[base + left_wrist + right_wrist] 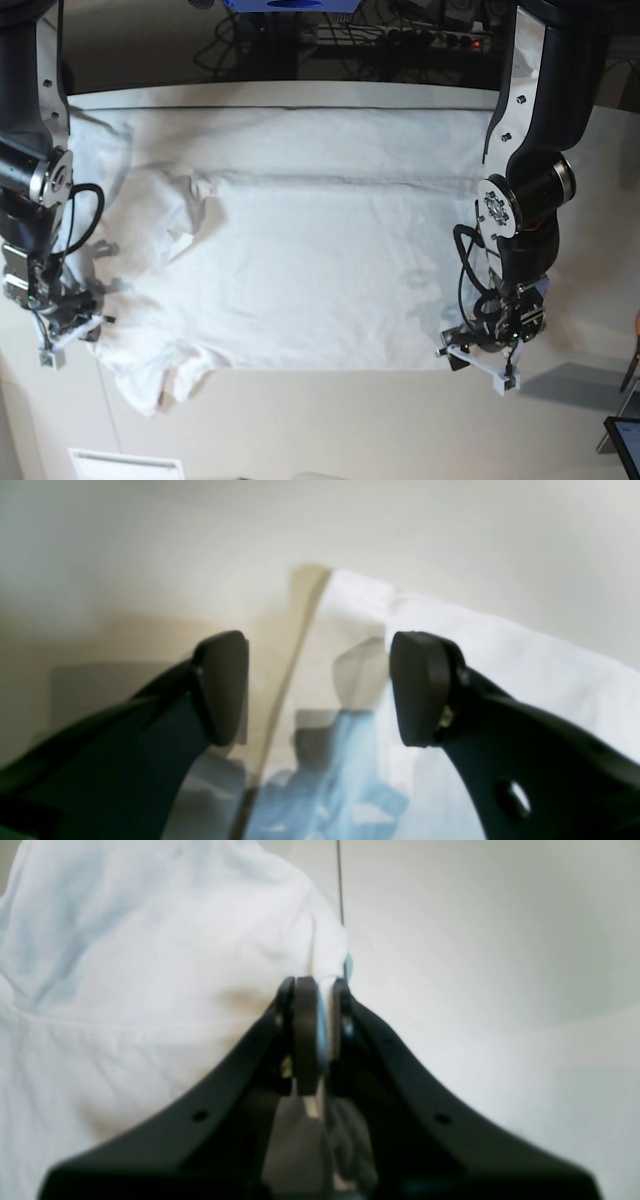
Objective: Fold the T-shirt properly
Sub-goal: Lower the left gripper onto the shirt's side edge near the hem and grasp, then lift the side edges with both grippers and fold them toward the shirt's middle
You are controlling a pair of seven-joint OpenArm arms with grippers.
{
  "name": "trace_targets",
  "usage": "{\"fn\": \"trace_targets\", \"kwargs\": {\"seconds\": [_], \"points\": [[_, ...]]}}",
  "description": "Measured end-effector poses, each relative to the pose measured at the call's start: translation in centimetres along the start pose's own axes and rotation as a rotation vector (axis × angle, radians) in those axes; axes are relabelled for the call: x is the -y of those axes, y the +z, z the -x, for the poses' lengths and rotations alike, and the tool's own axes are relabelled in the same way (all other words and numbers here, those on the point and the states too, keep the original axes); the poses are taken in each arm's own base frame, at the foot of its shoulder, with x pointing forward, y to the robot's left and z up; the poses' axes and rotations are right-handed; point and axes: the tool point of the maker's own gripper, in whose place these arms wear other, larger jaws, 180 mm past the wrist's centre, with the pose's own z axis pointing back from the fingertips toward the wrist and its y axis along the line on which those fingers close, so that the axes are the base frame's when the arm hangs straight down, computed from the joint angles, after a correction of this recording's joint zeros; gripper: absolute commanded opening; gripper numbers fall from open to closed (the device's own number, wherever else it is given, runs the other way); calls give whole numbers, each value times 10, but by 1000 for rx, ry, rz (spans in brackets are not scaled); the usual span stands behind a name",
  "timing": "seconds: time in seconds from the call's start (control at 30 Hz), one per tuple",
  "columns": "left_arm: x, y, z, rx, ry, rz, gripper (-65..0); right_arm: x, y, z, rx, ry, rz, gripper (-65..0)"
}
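Observation:
The white T-shirt [320,260] lies spread and wrinkled across the tabletop, with a fold line running along its upper part. On the right of the base view my left gripper [478,365] hangs over the shirt's lower right corner. In the left wrist view this gripper [320,690] is open, and the T-shirt [525,660] edge lies below and between its fingers. On the left of the base view my right gripper [68,333] sits at the shirt's left edge. In the right wrist view this gripper [320,1030] is shut on a pinch of the T-shirt [150,965].
Off-white tabletop [350,420] shows in front of the shirt. A small white paper label [125,465] lies near the front left edge. Cables and a power strip [400,35] run behind the table's back edge. A dark screen corner [625,440] shows at the lower right.

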Motion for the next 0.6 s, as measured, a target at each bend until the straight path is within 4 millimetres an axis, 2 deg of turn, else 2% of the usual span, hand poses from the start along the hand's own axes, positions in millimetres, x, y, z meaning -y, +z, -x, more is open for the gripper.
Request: {"fn": "trace_targets", "kwargs": {"seconds": [0.1,0.17,0.2,0.4,0.6], "points": [[12,-1,1,-7,-8,32,-220,0,0,0,0,0,0,-634],[16,-1,1,-7,-11,44,-262,0,0,0,-1,0,0,-634],[17,-1,1,-8,-11,46,-302,0,0,0,0,0,0,-634],[17,-2,7,-28,-97,35,-650,0,0,0,-1,0,0,-634],[18,-3,7,-33,-175,25,-650,-1,0,-3,12,-5,-2,-640]]}}
